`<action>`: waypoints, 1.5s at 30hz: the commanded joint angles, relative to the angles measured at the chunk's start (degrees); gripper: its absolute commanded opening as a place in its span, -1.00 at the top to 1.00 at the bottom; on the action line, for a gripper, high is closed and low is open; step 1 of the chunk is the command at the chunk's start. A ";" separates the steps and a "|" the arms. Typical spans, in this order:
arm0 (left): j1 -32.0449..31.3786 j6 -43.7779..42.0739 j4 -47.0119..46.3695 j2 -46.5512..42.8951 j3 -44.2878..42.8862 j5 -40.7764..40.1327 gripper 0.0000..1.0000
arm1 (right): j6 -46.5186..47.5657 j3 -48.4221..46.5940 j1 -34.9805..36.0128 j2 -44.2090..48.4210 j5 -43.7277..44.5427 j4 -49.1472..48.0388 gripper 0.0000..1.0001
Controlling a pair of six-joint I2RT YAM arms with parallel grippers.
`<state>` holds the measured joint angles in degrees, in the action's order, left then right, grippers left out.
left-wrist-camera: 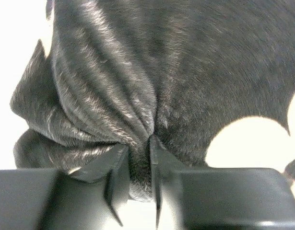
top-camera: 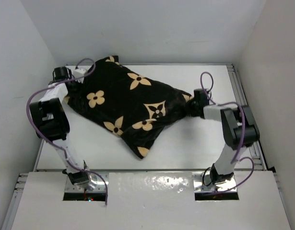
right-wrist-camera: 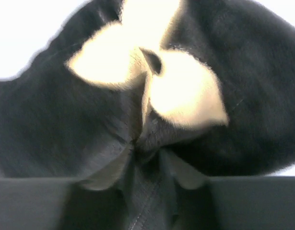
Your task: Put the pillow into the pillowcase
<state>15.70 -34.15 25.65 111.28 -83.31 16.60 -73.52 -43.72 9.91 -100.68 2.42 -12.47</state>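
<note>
The black pillowcase [top-camera: 128, 108] with tan flower motifs lies plump and diagonal across the white table [top-camera: 195, 143]. The pillow is hidden; no cream surface shows. My left gripper [top-camera: 73, 79] is shut on the pillowcase's left edge; in the left wrist view its fingers [left-wrist-camera: 119, 175] pinch a bunched fold of black velvet [left-wrist-camera: 137, 96]. My right gripper [top-camera: 193, 103] is shut on the case's right corner; in the right wrist view its fingers [right-wrist-camera: 178, 170] pinch gathered cloth below a tan flower [right-wrist-camera: 152, 79].
White walls enclose the table on the left, back and right. A metal rail [top-camera: 241, 96] runs along the right edge. Both arm bases [top-camera: 80, 179] sit at the near edge. Purple cables loop off both arms.
</note>
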 commanded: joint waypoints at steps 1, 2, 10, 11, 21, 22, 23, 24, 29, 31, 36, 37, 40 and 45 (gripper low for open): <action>-3.74 -12.93 17.23 -8.79 8.14 3.97 0.59 | 9.33 -24.58 -6.12 -11.43 -12.06 2.19 0.60; -4.88 -17.48 18.37 -10.54 9.55 3.36 0.50 | 15.27 -32.48 -6.57 -14.86 -13.82 11.32 0.67; -8.67 -18.51 29.37 -14.69 11.42 9.33 0.16 | 34.10 -76.03 -8.50 -25.33 -25.88 31.05 -0.82; -8.32 -16.06 29.37 -14.69 11.24 9.76 0.15 | 36.23 -66.41 -9.11 -21.78 -25.19 29.71 -0.97; -2.18 -12.69 39.03 -13.29 -0.35 14.76 -0.02 | 55.94 -29.34 6.06 17.16 1.60 44.20 -0.98; -1.13 -12.96 40.00 -13.03 -2.28 18.26 -0.04 | 55.07 -26.53 8.35 19.54 3.37 43.85 -0.98; 1.06 -13.13 41.75 -12.50 -6.21 19.86 -0.06 | 53.84 -21.80 12.46 23.56 5.13 43.15 -0.97; 2.39 -12.96 42.11 -12.23 -7.99 21.61 -0.12 | 52.18 -19.75 14.41 25.17 6.71 41.49 -0.92; 8.37 0.73 27.41 -12.32 -6.11 15.17 -0.21 | 46.28 -14.02 25.14 26.78 15.24 39.45 0.61; 6.46 1.02 22.89 -12.41 -1.19 5.95 -0.21 | 44.87 -15.15 27.78 25.19 15.34 39.45 -0.23; 3.72 0.22 17.17 -12.15 7.10 0.63 -0.24 | 40.13 -17.09 31.48 20.62 14.11 39.45 -0.62; 3.46 0.40 16.54 -11.80 7.80 0.80 -0.24 | 39.25 -17.10 32.27 19.22 13.85 39.63 -0.60; 3.54 1.98 15.13 -10.04 8.78 3.17 -0.26 | 36.34 -15.87 33.41 16.50 13.49 39.80 -0.49; 2.49 3.21 13.73 -10.29 9.82 4.93 -0.21 | 33.36 -15.70 34.83 13.06 19.90 45.69 0.02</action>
<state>18.70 -32.45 44.10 102.02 -74.02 20.45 -36.49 -58.52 44.12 -87.24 17.12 30.33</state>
